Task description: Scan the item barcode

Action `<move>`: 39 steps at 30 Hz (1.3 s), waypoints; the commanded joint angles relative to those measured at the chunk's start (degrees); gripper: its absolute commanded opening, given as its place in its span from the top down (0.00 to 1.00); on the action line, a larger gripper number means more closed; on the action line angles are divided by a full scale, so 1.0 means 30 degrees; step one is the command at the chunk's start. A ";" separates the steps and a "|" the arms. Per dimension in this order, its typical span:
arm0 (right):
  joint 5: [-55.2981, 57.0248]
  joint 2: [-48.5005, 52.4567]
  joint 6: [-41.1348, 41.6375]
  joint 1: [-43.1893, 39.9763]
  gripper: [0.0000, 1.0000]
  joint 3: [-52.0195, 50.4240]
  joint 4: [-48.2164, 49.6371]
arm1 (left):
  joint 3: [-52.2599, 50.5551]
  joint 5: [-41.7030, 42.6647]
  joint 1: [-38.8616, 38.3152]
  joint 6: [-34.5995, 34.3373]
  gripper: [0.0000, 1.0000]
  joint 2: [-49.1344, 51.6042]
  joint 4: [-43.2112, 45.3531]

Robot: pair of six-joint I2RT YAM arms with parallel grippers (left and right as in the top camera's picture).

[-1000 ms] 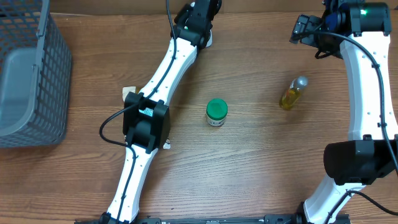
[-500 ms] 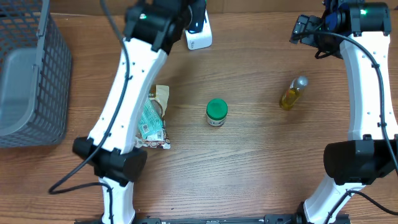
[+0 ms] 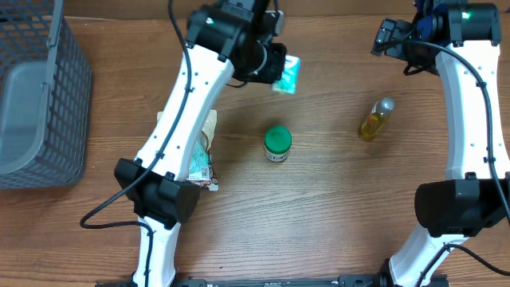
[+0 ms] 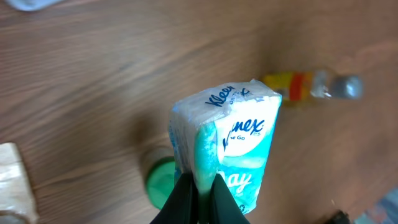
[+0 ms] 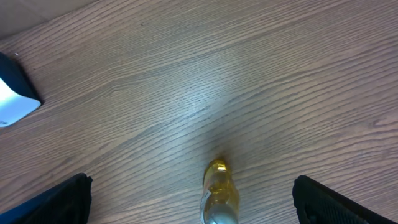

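Your L arm is stretched across the wood table [image 3: 335,207], L gripper [image 4: 198,183] clamped on Kleenex pack [image 4: 230,143], green-lid jar [image 3: 277,143] beneath. R gripper [image 3: 390,36] spread wide, oil bottle [image 5: 219,193] below.

- Two robot arms: the left arm [image 3: 179,112] and the right arm [image 3: 470,119]
- One grey mesh basket [image 3: 68,88], left edge of the overhead frame
- One tissue pack [image 3: 288,74], upper middle
- One green-lidded jar [image 3: 277,144], centre
- One yellow bottle [image 3: 375,119], right of centre
- One crinkled packet [image 3: 199,155], left of centre, partly hidden
- One white device [image 5: 15,102], left edge of the right wrist view
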 commanded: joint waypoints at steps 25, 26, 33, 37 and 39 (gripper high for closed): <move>0.0022 -0.0270 0.0000 -1.2932 0.00 0.0182 0.0117 | -0.2812 -0.2484 -0.6834 -0.1056 0.96 0.0051 0.3614; 0.0022 -0.0270 0.0000 -1.3282 0.00 0.0182 0.0117 | -0.3162 -0.2484 -0.7002 -0.1107 0.96 0.0051 0.3978; 0.0022 -0.0270 0.0000 -1.5373 0.00 0.0182 0.0117 | -0.6666 -0.3949 -0.8867 -0.0874 0.96 0.0051 0.7089; 0.0022 -0.0270 0.0000 -1.5854 0.00 0.0182 0.0117 | -0.8415 -0.4051 -0.9755 -0.0954 0.96 0.0051 0.9063; 0.0022 -0.0270 0.0000 -1.5883 0.00 0.0182 0.0117 | -0.9449 -0.4044 -1.0156 -0.0954 0.96 0.0051 1.0448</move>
